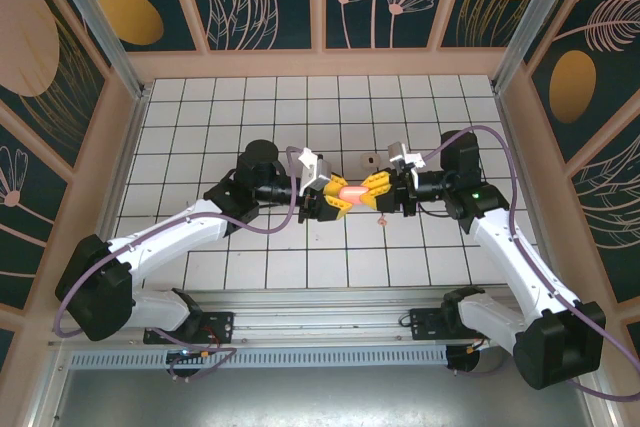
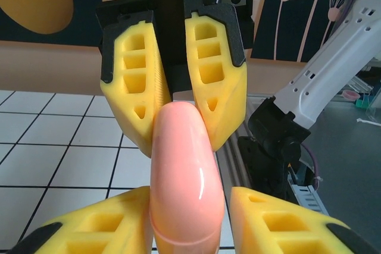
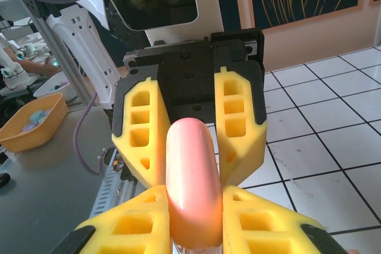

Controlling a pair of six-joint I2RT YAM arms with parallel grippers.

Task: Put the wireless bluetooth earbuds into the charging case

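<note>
From above, the left fingers [image 1: 330, 199] and right fingers [image 1: 376, 185] meet over the middle of the tiled surface [image 1: 250, 107], only the right ones clamped on the charging case [image 1: 352, 192], held off the tiles; a tiny pink piece [image 1: 381, 219] lies just near of the right fingers, too small to identify.

The left wrist view adds the case's glossy salmon shell [image 2: 181, 171], its far end pinched by the right fingers [image 2: 221, 102].

The right wrist view shows the left fingers [image 3: 237, 126] part open around the far end and, left of the surface, an orange bin [image 3: 30, 124].
</note>
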